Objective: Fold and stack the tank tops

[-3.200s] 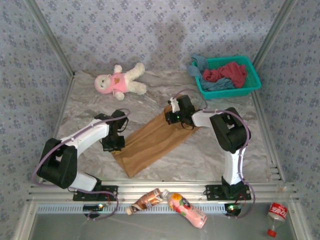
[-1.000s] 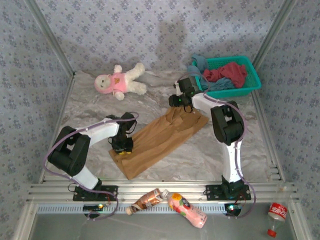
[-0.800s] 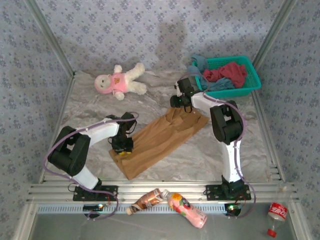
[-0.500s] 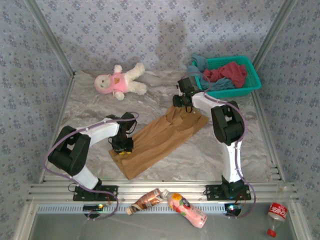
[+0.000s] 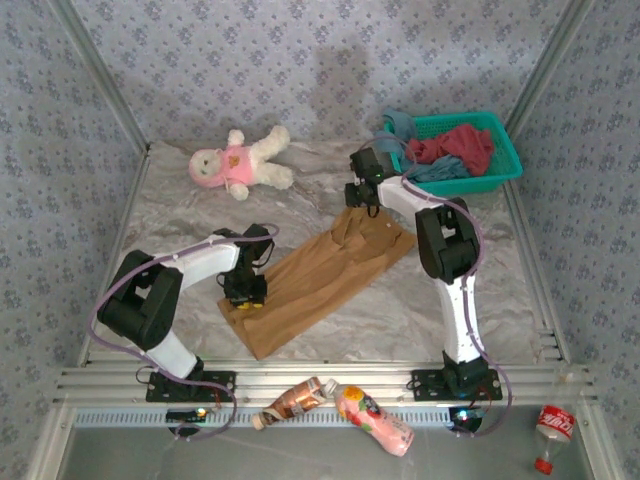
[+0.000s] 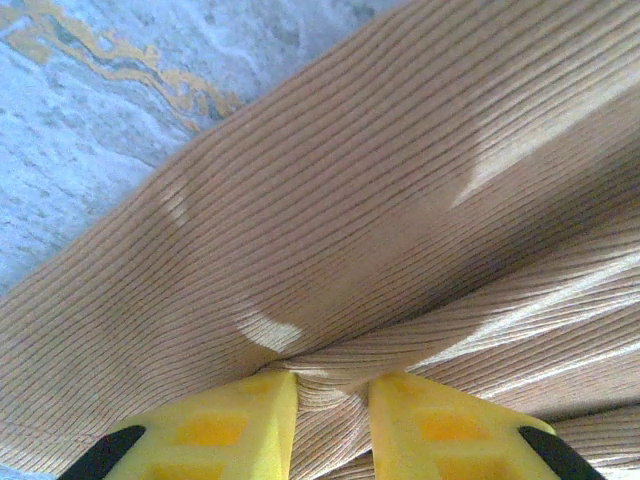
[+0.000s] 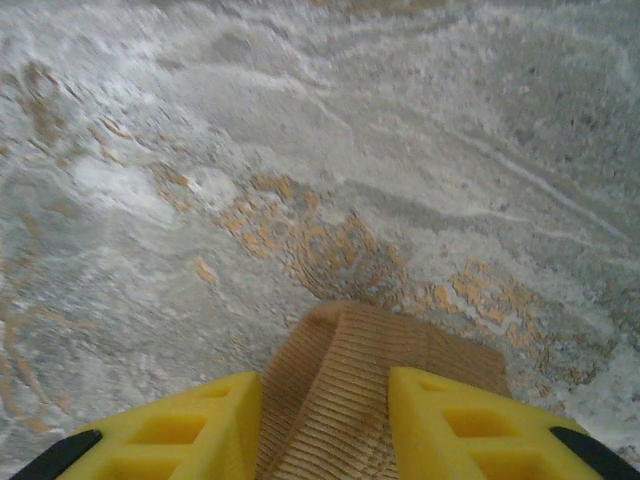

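Observation:
The tan-brown tank top (image 5: 320, 272) lies slantwise across the middle of the table. My left gripper (image 5: 246, 298) is shut on its near-left end, and in the left wrist view the ribbed cloth (image 6: 350, 200) is pinched between the yellow fingers of the left gripper (image 6: 330, 425). My right gripper (image 5: 357, 203) is part open around the far end, which stands up in a bunched peak. In the right wrist view a folded edge of the tan top (image 7: 400, 345) sits between the fingers of the right gripper (image 7: 325, 425). The dark red top (image 5: 462, 140) and the dusty blue top (image 5: 432, 171) lie in the basket.
The teal basket (image 5: 460, 117) stands at the back right, close behind my right gripper. A plush doll (image 5: 240, 162) lies at the back left. Two bottles (image 5: 295, 400) (image 5: 375, 420) and a third bottle (image 5: 553, 425) lie below the table's front rail.
My right gripper has moved farther back toward the basket with the top's far end, which now stands bunched. The left gripper holds still on the near end.

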### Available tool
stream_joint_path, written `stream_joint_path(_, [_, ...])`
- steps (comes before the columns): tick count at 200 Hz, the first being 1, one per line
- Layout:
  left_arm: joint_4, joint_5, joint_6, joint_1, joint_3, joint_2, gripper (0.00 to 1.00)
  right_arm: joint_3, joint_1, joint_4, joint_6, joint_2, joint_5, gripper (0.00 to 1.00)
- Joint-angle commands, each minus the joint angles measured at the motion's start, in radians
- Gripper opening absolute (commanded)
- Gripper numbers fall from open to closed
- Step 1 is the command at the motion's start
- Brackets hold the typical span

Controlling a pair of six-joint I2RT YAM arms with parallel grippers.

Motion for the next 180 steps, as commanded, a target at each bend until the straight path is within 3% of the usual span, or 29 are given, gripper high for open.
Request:
stream_joint_path(1, [-0.044,0.012,0.012,-0.009,-0.035,0.026,0.26,0.027,0.002,-0.091,-0.019,0.014,0.047,0.4])
stream_joint_path(31, [-0.045,0.011,0.014,-0.009,-0.032,0.03,0.26,0.034,0.003,-0.114,-0.025,0.021,0.058,0.38])
stream_joint_path(88, [-0.054,0.007,0.019,-0.01,-0.03,0.027,0.26,-0.001,-0.006,-0.061,-0.008,-0.016,0.06,0.12])
stream_joint_path(144, [-0.055,0.009,0.022,-0.01,-0.042,0.028,0.26,-0.224,-0.065,0.196,0.152,-0.163,0.041,0.08])
stream_joint_path(180, [-0.059,0.01,0.036,-0.01,-0.037,0.041,0.26,-0.331,-0.084,0.307,0.226,-0.189,0.034,0.11])
